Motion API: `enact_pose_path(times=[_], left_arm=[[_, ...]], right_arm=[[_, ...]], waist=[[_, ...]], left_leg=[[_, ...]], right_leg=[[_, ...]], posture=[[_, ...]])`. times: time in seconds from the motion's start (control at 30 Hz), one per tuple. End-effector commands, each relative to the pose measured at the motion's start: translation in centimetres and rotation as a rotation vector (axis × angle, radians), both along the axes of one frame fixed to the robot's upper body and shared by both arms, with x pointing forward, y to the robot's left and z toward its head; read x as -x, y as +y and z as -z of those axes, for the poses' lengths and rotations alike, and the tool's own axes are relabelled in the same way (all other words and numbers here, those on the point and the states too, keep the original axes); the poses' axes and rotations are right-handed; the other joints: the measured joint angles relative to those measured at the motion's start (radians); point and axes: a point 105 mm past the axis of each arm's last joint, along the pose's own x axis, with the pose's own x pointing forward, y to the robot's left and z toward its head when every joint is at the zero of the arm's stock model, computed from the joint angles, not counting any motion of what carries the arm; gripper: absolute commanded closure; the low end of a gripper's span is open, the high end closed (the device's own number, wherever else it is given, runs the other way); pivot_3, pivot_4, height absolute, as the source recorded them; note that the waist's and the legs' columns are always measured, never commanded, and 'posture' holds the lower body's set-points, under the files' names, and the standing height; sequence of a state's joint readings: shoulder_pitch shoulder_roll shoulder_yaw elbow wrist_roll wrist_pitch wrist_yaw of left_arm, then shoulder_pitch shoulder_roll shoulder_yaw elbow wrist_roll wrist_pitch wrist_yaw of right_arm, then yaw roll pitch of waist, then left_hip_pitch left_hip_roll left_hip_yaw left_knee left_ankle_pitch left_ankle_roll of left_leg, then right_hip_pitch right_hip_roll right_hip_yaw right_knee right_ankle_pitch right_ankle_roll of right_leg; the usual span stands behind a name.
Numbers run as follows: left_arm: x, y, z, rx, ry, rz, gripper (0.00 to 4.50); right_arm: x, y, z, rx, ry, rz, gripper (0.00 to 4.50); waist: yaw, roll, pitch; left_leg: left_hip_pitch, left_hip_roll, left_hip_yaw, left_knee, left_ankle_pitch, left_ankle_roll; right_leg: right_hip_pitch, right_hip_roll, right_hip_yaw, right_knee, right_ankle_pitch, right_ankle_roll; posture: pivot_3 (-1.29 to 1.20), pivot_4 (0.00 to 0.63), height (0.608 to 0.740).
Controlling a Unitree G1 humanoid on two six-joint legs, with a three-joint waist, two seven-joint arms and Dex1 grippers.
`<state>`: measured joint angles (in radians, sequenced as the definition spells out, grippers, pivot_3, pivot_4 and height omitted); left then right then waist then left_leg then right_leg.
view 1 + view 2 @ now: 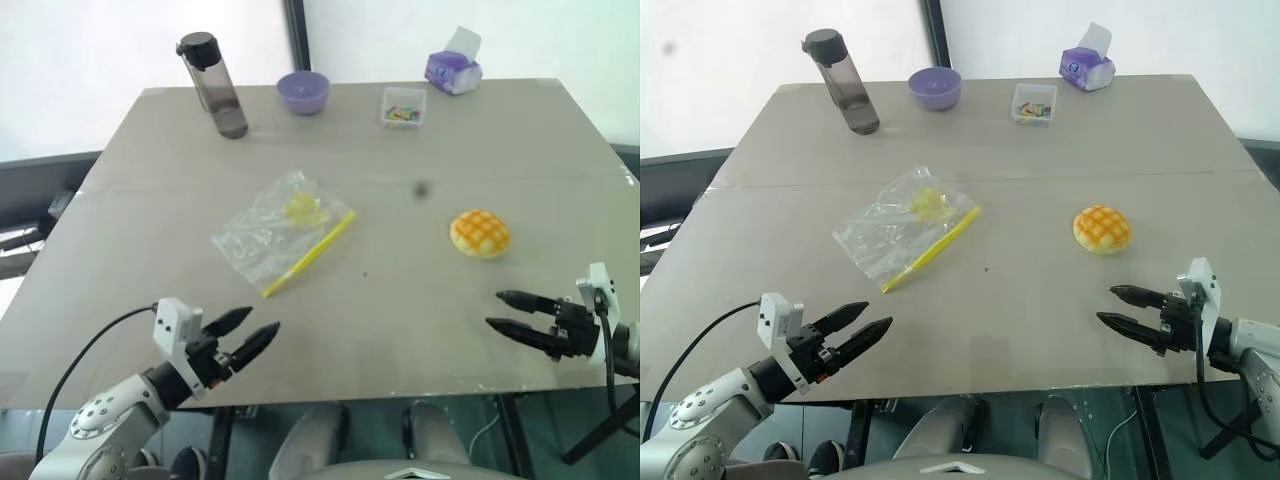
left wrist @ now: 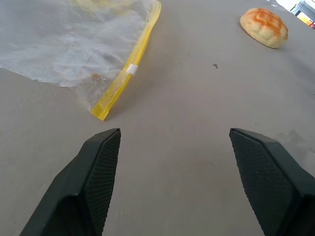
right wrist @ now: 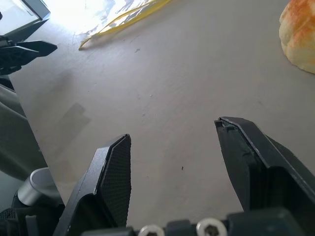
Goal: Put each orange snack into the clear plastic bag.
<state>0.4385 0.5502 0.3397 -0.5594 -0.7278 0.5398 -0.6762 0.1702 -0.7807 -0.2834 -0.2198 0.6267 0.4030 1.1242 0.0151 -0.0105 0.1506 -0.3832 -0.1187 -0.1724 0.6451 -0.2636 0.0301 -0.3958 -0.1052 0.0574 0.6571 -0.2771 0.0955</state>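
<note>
Both tools gape empty: your right tool [image 1: 515,312] sits just short of the bun [image 1: 480,233] (likely soft, light); pinch its sides gently. Left tool [image 1: 248,334] faces the bag [image 1: 270,238].

Matt, smooth grey table [image 1: 400,300]; crinkly, glossy clear plastic bag [image 1: 270,235] with yellow plastic strip; bun [image 1: 480,233] with glazed, grid-scored crust; matt black fingers [image 2: 98,167] with finely textured pads.

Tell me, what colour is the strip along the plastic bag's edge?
Yellow. The strip on the clear plastic bag shows best in the left wrist view.
</note>
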Motion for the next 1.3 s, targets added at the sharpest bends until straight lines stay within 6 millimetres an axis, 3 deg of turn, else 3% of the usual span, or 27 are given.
enact_pose_path(times=[0.03, 0.8, 0.87, 1.0, 1.17, 1.3], left_arm=[[0.3, -0.5, -0.6, -0.017, -0.041, 0.032, 0.78], [-0.3, -0.1, -0.1, -0.026, -0.052, 0.040, 0.78], [-0.5, 0.1, -0.1, -0.021, -0.050, 0.033, 0.78], [-2.4, 2.0, -1.3, 0.184, 0.031, -0.085, 0.78], [-3.9, 4.2, -1.7, 0.216, 0.035, -0.204, 0.78], [-4.7, 4.4, -1.2, 0.296, 0.084, -0.244, 0.78]], right_arm=[[-0.1, -0.3, -1.1, 0.026, -0.069, 0.002, 1.49], [-0.7, 0.2, -1.3, 0.028, -0.113, 0.003, 1.49], [-0.6, 0.8, -1.8, 0.017, -0.140, -0.032, 1.49], [-0.1, 4.2, -5.2, -0.103, -0.253, -0.145, 1.49], [0.0, 6.2, -6.8, -0.103, -0.299, -0.202, 1.49], [0.0, 7.6, -8.1, -0.108, -0.343, -0.237, 1.49]], waist=[[0.000, 0.000, 0.000], [0.000, 0.000, 0.000], [0.000, 0.000, 0.000], [-0.001, 0.001, 0.000], [-0.001, 0.000, 0.000], [0.000, 0.000, 0.001]], left_leg=[[0.000, 0.000, 0.000, 0.000, 0.000, 0.000], [0.000, 0.000, 0.000, 0.000, 0.000, 0.000], [0.000, 0.000, 0.000, 0.000, 0.000, 0.000], [0.000, 0.000, -0.001, 0.000, 0.000, 0.000], [0.001, 0.000, -0.001, 0.001, 0.001, -0.002], [0.000, 0.000, -0.001, 0.001, 0.002, -0.004]], right_leg=[[0.000, 0.000, 0.000, 0.000, 0.000, 0.000], [0.000, 0.000, 0.000, 0.000, 0.000, 0.000], [0.000, 0.000, 0.000, 0.000, 0.000, 0.000], [-0.001, 0.001, -0.001, 0.002, 0.000, 0.000], [0.000, 0.001, -0.001, 0.001, 0.000, 0.000], [-0.001, 0.001, -0.001, 0.001, 0.000, 0.000]], posture=[[0.00, 0.150, 0.740], [0.00, 0.150, 0.740], [0.00, 0.150, 0.740], [0.00, 0.150, 0.740], [0.00, 0.150, 0.740], [0.00, 0.150, 0.740]])
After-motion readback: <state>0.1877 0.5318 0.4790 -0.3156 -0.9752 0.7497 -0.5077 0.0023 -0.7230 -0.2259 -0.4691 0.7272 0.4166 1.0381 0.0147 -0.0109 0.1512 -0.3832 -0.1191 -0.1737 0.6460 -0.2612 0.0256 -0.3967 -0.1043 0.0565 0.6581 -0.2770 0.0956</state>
